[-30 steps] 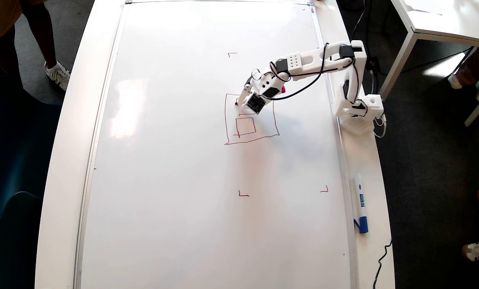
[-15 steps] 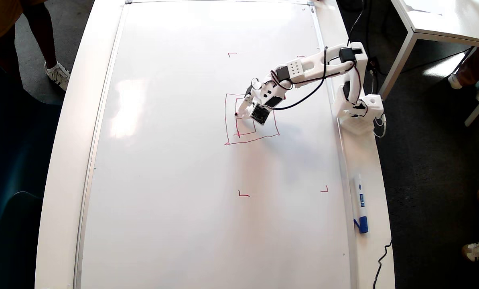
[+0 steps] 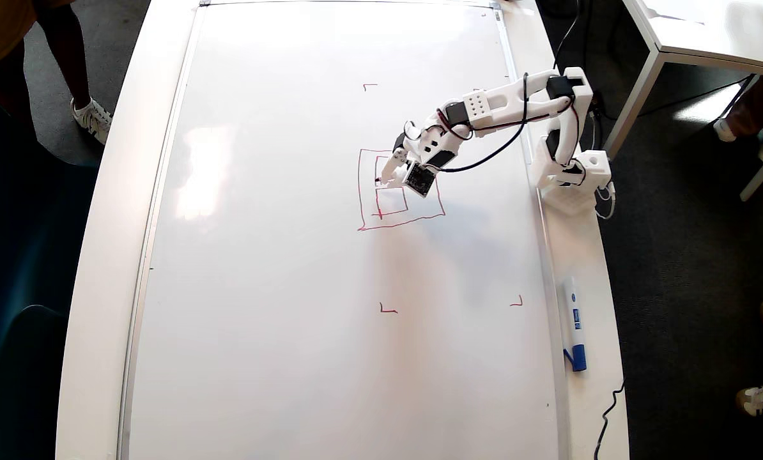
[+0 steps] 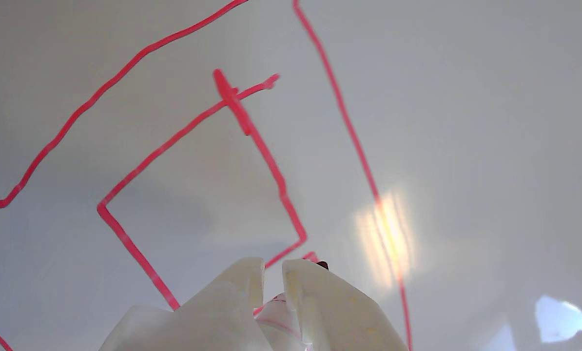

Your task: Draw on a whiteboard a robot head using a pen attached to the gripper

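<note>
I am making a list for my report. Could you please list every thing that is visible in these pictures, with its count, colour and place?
whiteboard: one, glossy white with silver frame, lying flat on the desk.
desk: one, white, under the whiteboard.
drawing: one, red lines, an outer square with a smaller rectangle inside, near the board's upper middle in the overhead view.
corner marks: three clearly seen, red, around the drawing.
blue-capped marker: one, white and blue, on the desk's right edge.
second table: one, white, top right.
people's legs and shoes: several, at the picture edges.
pen: one, white with red, between the tool's fingers.
arm: one, white with black motors and cables, base at the board's right side.
tool: one, white, shut on the pen over the drawing.
</note>
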### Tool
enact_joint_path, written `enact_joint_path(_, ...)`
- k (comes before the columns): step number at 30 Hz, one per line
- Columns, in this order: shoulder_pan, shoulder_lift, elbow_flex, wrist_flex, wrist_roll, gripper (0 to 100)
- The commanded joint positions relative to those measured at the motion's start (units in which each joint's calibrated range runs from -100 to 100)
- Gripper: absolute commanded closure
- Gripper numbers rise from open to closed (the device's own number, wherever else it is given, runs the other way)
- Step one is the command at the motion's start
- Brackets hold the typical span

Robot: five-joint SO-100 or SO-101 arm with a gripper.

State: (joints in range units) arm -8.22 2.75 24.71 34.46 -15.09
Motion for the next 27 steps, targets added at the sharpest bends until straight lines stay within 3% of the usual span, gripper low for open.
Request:
enact_joint_path(1,0.08,-10.09,2.02,3.77,-0.09,99)
enact_joint_path(10,-0.29,-16.88,17.27,3.68,-0.2,99)
enact_joint_path(27,-4.19,-11.35,13.82,1.86,-0.3,99)
